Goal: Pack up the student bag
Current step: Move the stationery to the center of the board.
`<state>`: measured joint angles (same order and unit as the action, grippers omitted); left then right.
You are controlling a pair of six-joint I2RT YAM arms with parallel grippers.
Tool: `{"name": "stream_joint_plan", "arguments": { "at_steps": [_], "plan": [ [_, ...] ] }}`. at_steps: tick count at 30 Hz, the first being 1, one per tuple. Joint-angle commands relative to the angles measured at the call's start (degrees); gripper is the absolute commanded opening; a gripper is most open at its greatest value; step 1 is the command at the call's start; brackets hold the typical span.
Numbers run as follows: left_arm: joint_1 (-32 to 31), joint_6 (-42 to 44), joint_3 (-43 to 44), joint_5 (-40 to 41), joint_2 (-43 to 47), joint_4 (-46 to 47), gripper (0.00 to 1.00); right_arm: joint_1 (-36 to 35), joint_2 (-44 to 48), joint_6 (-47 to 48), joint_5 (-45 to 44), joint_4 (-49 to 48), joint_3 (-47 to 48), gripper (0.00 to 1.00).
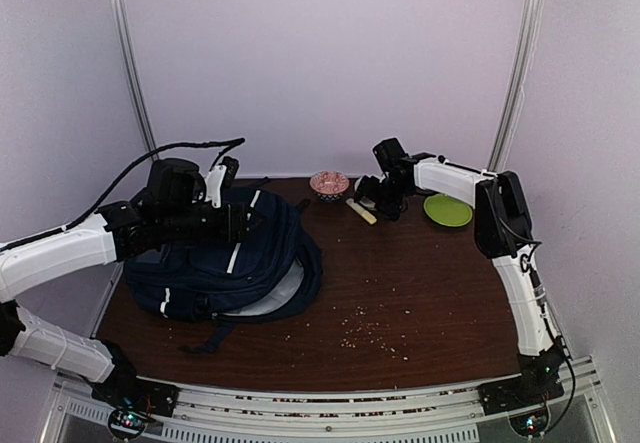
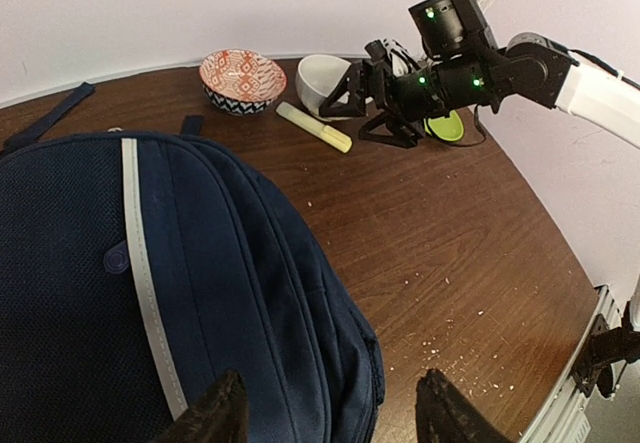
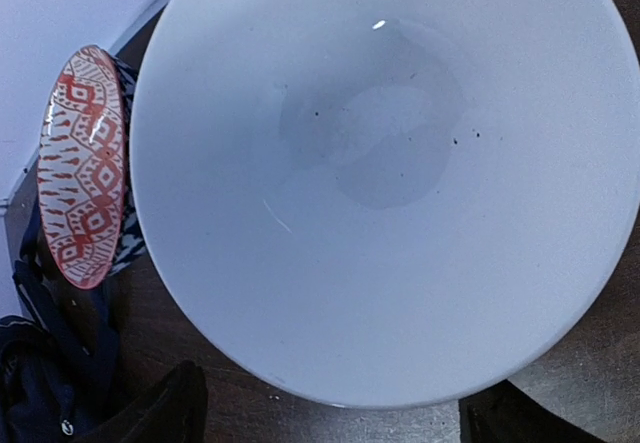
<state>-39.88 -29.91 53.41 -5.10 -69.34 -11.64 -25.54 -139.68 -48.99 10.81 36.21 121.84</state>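
The student bag [image 1: 215, 263], navy with thin white stripes, lies at the table's left with grey lining showing at its near side. My left gripper [image 1: 245, 221] hovers over the bag's top, open. In the left wrist view its fingertips [image 2: 215, 413] straddle the bag's [image 2: 180, 293] right edge with nothing held. My right gripper [image 1: 368, 198] is at the back centre, over a white bowl [image 2: 322, 81]. The white bowl [image 3: 385, 173] fills the right wrist view. The right gripper [image 3: 335, 418] is open, its jaws wide apart just short of the bowl's near rim.
A red-patterned bowl [image 1: 329, 183] stands next to the white bowl, a yellow highlighter [image 1: 361, 211] lies in front of them, and a green plate [image 1: 447, 210] sits at the back right. Crumbs [image 1: 375, 333] scatter the near table. A bag strap [image 1: 205, 341] trails toward the front edge.
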Motion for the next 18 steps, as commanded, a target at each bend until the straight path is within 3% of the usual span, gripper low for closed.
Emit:
{"name": "stream_joint_plan", "arguments": {
  "at_steps": [1,8,13,18],
  "plan": [
    [-0.29,0.13,0.98,-0.58,0.50,1.85,0.98,-0.39,-2.49,3.29,-1.06,6.42,2.96,0.84],
    [-0.29,-0.30,0.15,-0.61,1.72,2.52,0.98,-0.39,-4.88,3.44,1.32,10.14,7.18,0.68],
    [-0.38,-0.79,-0.06,-1.29,1.76,3.61,0.98,-0.21,-7.09,2.24,1.56,12.13,11.38,0.73],
    [-0.38,-0.69,-0.28,-1.28,2.46,3.56,0.98,-0.13,-9.21,1.45,2.39,13.59,15.21,0.69]
  ]
}}
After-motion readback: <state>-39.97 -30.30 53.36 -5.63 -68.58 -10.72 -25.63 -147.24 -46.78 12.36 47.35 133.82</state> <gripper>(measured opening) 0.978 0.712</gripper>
